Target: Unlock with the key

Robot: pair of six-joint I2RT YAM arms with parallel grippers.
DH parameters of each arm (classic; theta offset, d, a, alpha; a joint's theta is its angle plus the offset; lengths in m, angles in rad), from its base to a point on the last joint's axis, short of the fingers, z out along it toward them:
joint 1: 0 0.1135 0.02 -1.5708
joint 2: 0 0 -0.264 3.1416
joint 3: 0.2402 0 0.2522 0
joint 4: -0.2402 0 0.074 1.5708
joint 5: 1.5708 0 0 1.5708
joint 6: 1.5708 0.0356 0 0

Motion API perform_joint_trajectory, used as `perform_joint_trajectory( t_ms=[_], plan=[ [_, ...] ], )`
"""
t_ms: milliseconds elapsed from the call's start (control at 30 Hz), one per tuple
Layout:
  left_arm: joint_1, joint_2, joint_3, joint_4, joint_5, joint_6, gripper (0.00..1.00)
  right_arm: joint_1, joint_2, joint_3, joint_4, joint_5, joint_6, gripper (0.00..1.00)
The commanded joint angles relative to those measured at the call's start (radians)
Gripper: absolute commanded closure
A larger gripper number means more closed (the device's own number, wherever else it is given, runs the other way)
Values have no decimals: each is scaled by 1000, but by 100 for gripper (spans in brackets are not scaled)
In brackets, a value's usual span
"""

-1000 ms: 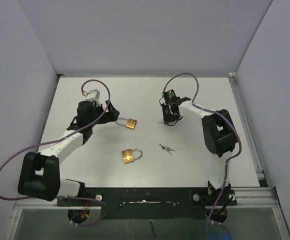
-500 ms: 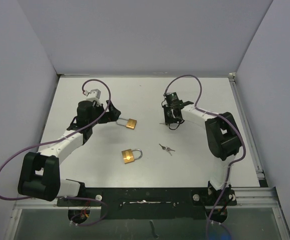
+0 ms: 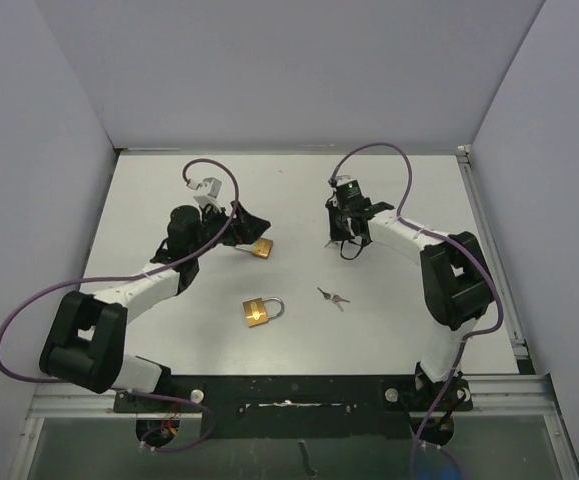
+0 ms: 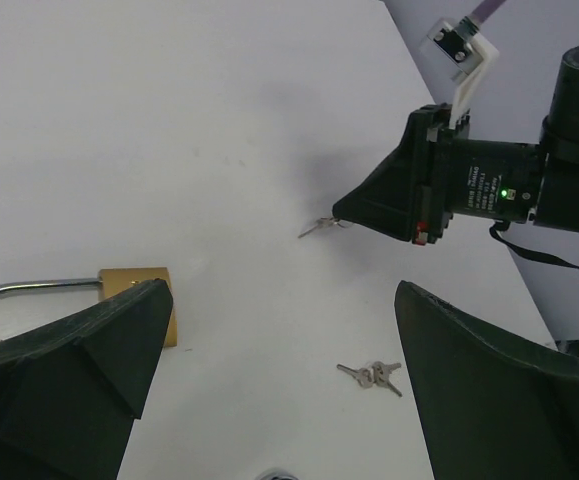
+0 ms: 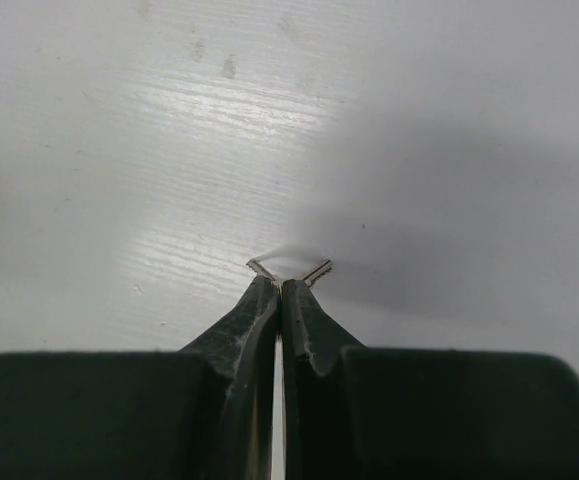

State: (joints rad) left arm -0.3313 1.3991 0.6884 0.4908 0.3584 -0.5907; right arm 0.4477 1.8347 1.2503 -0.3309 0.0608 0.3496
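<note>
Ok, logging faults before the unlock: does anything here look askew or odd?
Nothing spilled or broken. The only oddity: the right tool pinches the keys at its very tips, and they splay sideways in a V rather than pointing forward.

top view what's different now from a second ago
The left arm swung right and forward, so the open left claw now sits close by the far padlock. The right arm shifted its elbow right. The right claw barely moved, shut on a key. The far padlock, the near padlock and the loose keys stayed put.
</note>
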Motion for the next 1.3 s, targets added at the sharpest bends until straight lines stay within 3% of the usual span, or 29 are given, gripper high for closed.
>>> perform_joint_trajectory(
  t_ms=[0,267,767,1100,1267],
  plan=[
    [-52,46,-14,203,22,-95,5,8,-71,-8,52,1,-6,100],
    [-114,170,-52,413,10,-181,8,6,-94,-10,53,-10,-17,100],
    [-293,255,12,379,-1,188,11,5,-194,-21,36,-87,-41,100],
    [-327,336,-56,641,55,302,11,-2,-359,-65,82,-311,-144,100],
    [-326,363,-29,643,75,315,11,-4,-407,-82,71,-369,-174,100]
  ],
)
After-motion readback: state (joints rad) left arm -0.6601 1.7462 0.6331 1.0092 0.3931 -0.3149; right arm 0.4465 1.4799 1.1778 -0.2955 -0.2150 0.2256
